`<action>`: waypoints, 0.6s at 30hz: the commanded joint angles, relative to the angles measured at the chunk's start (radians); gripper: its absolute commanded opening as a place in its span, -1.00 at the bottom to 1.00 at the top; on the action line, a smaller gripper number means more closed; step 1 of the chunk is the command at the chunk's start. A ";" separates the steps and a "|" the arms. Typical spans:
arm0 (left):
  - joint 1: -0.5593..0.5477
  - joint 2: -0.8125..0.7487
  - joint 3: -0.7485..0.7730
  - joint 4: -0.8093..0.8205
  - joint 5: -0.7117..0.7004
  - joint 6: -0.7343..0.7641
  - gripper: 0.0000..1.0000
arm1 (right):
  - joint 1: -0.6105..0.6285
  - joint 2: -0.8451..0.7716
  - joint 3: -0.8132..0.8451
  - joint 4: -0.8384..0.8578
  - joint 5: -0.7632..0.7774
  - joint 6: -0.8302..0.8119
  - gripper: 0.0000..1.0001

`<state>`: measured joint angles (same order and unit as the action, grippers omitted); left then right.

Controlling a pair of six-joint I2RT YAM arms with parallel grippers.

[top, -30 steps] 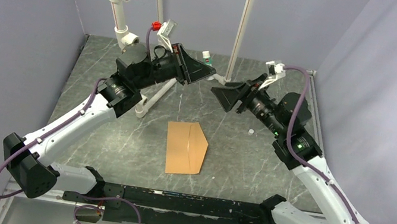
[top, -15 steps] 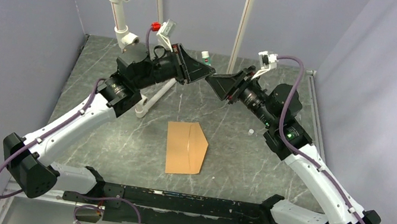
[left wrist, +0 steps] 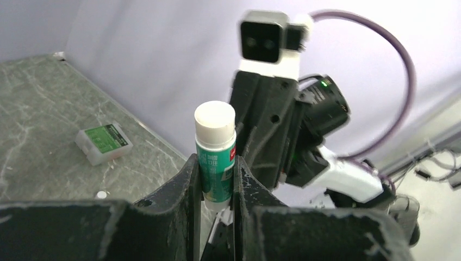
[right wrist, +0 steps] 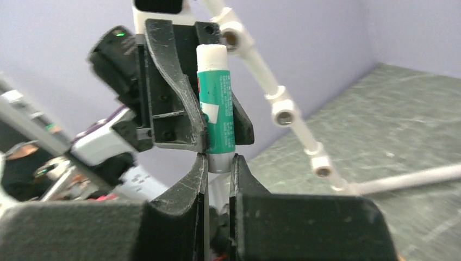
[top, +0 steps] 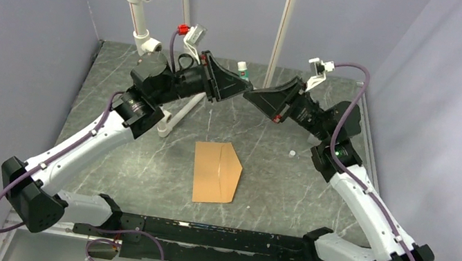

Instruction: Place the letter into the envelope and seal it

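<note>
One kraft-brown envelope point(top: 217, 172) lies flat mid-surface, closer to the near edge, its pointed flap toward the right edge. One green glue stick point(left wrist: 216, 157) is held aloft near the far edge. The left jaws clamp its body and the right jaws pinch its base.

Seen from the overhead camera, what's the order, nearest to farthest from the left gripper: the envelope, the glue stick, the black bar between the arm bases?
From the left gripper:
1. glue stick, clamped in its fingers, at the back.
2. envelope, flat on mid-table.
3. black bar, along the near edge.
</note>
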<state>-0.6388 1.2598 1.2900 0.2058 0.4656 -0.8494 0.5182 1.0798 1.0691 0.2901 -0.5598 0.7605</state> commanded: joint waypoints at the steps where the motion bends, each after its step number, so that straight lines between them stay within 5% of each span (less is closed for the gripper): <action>1: -0.002 -0.083 -0.039 0.117 0.128 0.186 -0.95 | -0.114 0.033 -0.094 0.602 -0.404 0.414 -1.00; 7: -0.002 -0.075 -0.010 0.187 0.316 0.213 -0.95 | -0.112 0.123 -0.098 0.964 -0.618 0.701 -1.00; 10: -0.002 -0.072 -0.011 0.176 0.297 0.201 -0.95 | -0.120 0.093 -0.084 0.732 -0.607 0.566 -0.92; 12: -0.002 -0.075 -0.016 0.147 0.234 0.189 -0.95 | -0.119 0.003 -0.040 0.270 -0.509 0.212 0.12; 14: -0.002 -0.075 -0.026 0.108 0.153 0.152 -0.95 | -0.075 -0.080 0.010 -0.082 -0.311 -0.115 0.74; 15: -0.002 -0.071 -0.031 0.091 0.113 0.126 -0.95 | -0.041 -0.109 0.026 -0.193 -0.179 -0.226 0.91; 18: -0.002 -0.043 -0.027 0.044 0.050 0.074 -0.95 | 0.024 -0.148 0.033 -0.306 0.137 -0.347 0.96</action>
<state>-0.6426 1.2098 1.2419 0.2932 0.6292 -0.7174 0.4744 1.0119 1.0355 0.3367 -0.8307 0.7910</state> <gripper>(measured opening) 0.221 0.974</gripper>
